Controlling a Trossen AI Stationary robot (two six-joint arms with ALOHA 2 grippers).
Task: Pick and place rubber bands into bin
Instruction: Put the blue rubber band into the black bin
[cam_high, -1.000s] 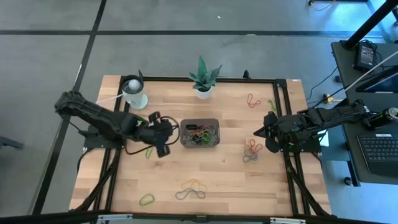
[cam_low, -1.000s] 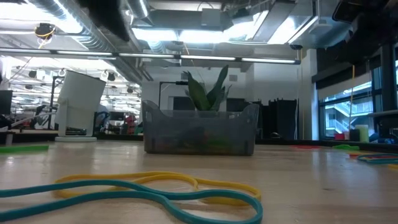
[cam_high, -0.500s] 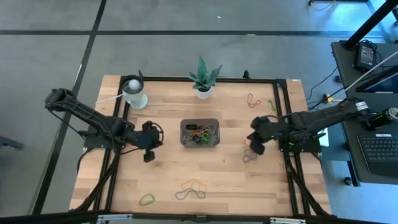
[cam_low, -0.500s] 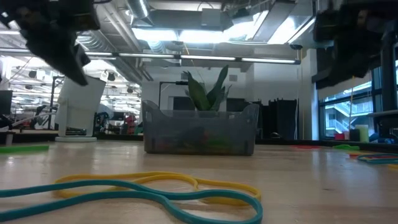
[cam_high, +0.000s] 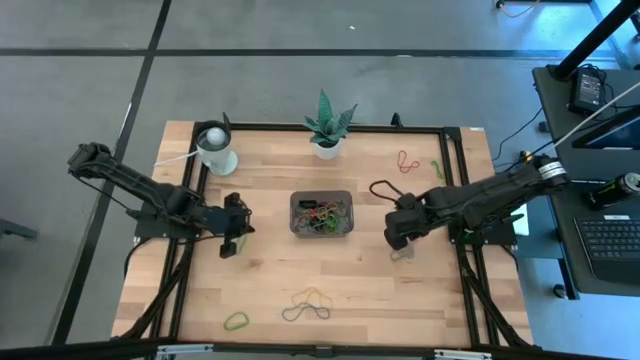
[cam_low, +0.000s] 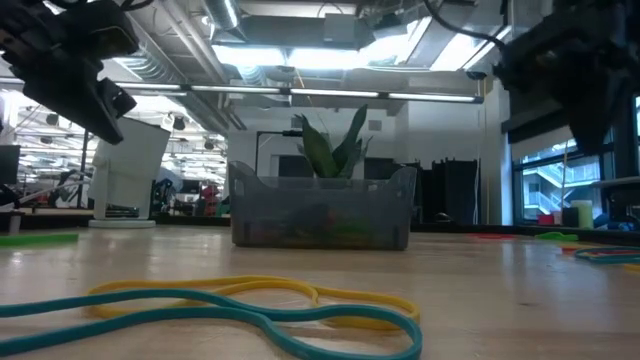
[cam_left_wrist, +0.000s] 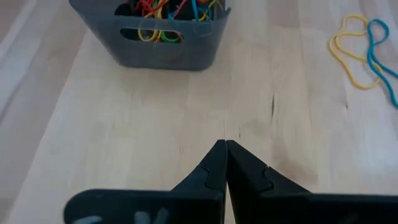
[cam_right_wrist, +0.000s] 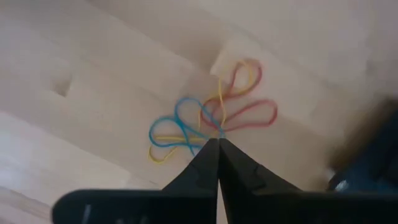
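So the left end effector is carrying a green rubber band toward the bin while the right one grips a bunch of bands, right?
Not quite: the left end effector is shut on nothing, as the left wrist view shows. The bin lies ahead of it. The right end effector is above a bunch of rubber bands, not gripping them.

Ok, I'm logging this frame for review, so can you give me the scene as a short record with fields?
left hand: shut, empty, above bare table left of the bin
right hand: shut, over a cluster of bands right of the bin
bin: mid-table, holds many bands
loose bands: yellow and teal pair and a green one near the front edge, red one at the back right
other: plant, white cup
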